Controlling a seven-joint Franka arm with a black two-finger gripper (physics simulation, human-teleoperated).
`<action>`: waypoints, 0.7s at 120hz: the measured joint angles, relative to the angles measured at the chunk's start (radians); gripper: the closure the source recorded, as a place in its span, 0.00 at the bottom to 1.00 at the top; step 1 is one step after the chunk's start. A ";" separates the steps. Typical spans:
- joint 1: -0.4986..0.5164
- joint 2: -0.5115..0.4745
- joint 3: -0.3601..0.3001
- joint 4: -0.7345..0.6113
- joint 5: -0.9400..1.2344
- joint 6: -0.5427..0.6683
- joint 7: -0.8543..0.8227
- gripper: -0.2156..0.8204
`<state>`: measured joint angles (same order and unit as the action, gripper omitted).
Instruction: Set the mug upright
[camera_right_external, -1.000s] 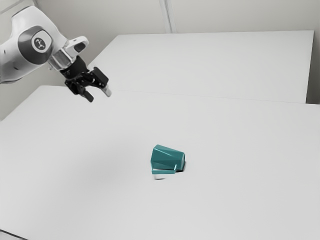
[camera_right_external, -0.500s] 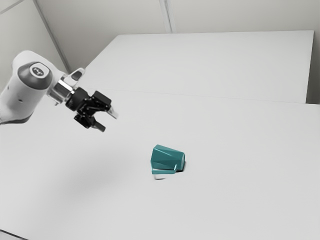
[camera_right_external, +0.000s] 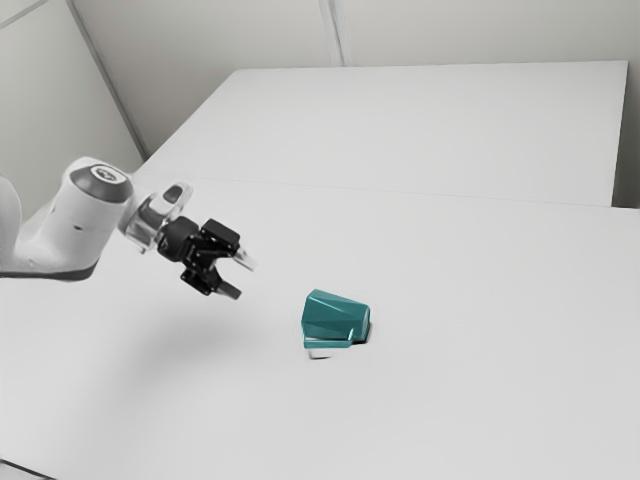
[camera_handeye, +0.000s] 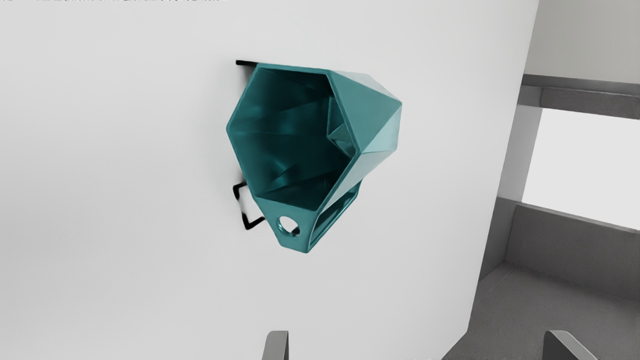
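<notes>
- While the wide pale table (camera_right_external: 480, 340) spreads out under everything, the mug sits right on it, and it's down on its side, so the upright pose isn't there as things stand.
- Next the arm (camera_right_external: 85, 225), coming in from the exterior view's left of the mug, its hand slanted down and pointing roughly at the mug.
- Out at its end, the gripper (camera_right_external: 242, 277) hangs in the air on the mug's mouth side, short of it and higher; its fingers (camera_right_external: 230, 291) are spread apart with nothing between them.
- And the mug (camera_right_external: 338, 316) itself: long axis running roughly away from the gripper, narrower base end farthest off. That's the relation that counts, I'd say, because the mouth end looks the nearer one to take and raise, with the base swinging under.
- Look at the mouth (camera_handeye: 292, 132), wide open toward the gripper in the wrist view; a wall grip there seems likely, though a loose one could let the mug roll.
- Smallest of all, the handle (camera_handeye: 295, 244) juts from the mug's side toward the exterior camera, where a finger might snag it.
</notes>
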<state>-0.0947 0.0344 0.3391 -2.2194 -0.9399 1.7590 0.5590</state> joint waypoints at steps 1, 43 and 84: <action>0.001 0.003 0.000 0.000 -0.004 -0.002 0.005 0.27; -0.027 0.102 -0.006 0.005 -0.100 -0.036 0.170 0.28; -0.027 0.185 -0.021 0.053 -0.145 -0.031 0.270 0.28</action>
<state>-0.1214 0.2192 0.3180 -2.1667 -1.0845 1.7281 0.8290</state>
